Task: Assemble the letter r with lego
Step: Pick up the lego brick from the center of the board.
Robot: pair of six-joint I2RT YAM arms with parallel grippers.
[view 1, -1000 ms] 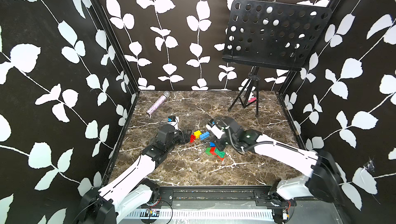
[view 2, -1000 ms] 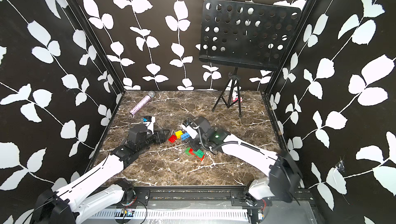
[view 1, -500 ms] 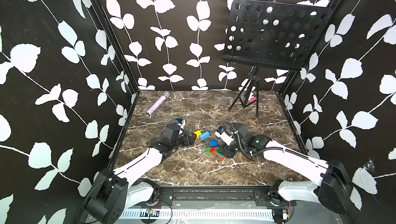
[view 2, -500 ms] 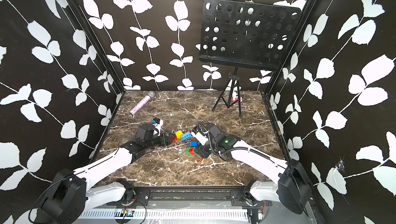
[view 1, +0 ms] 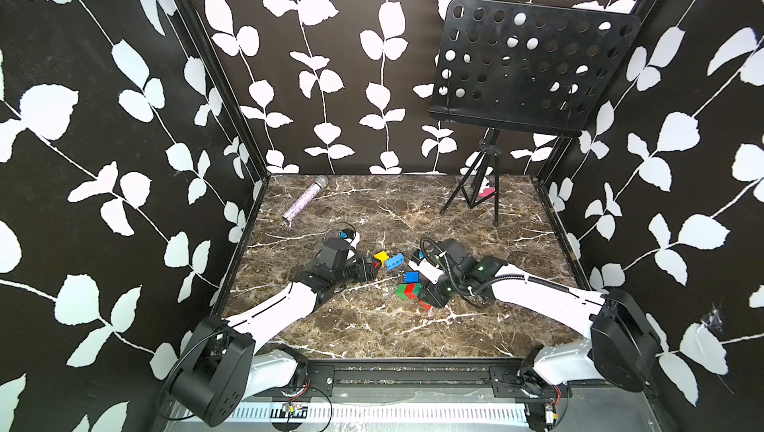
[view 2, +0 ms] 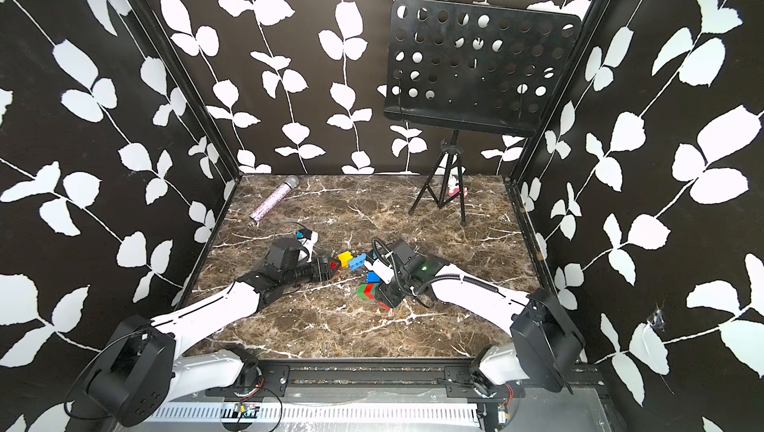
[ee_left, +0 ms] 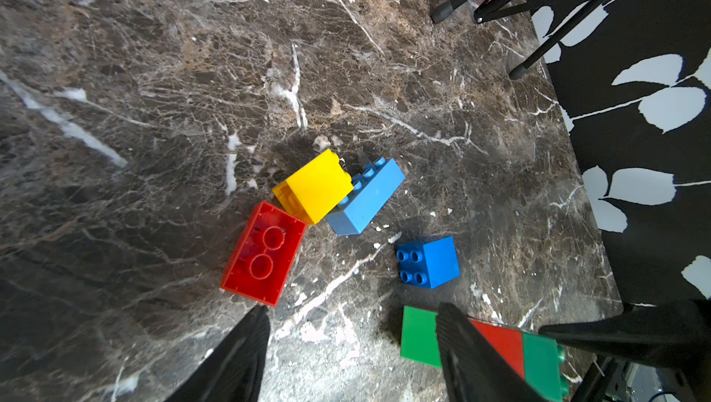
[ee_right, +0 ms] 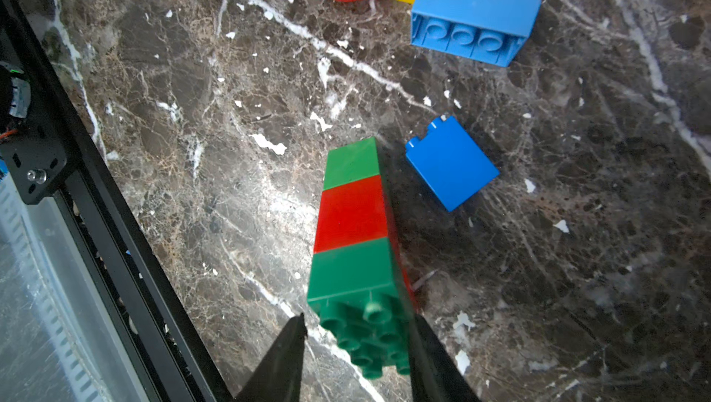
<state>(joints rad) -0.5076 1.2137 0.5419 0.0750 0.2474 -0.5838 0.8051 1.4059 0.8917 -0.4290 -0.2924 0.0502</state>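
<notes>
Left claw [ee_left: 354, 346]: standing apart, holding nothing, hovering low over the table [ee_left: 154, 111].
Red brick [ee_left: 265, 252]: lying hollow side up just ahead of one left-claw finger, long axis running on away from it.
Stack [ee_right: 352, 219]: lying on its side, long axis pointing straight out from the right claw [ee_right: 358, 323], studded end sitting between the jaws.
Right claw: standing apart astride that end, one finger touching, the other showing a slight gap; not clamping yet, I judge.
Nearer arm: the right.
</notes>
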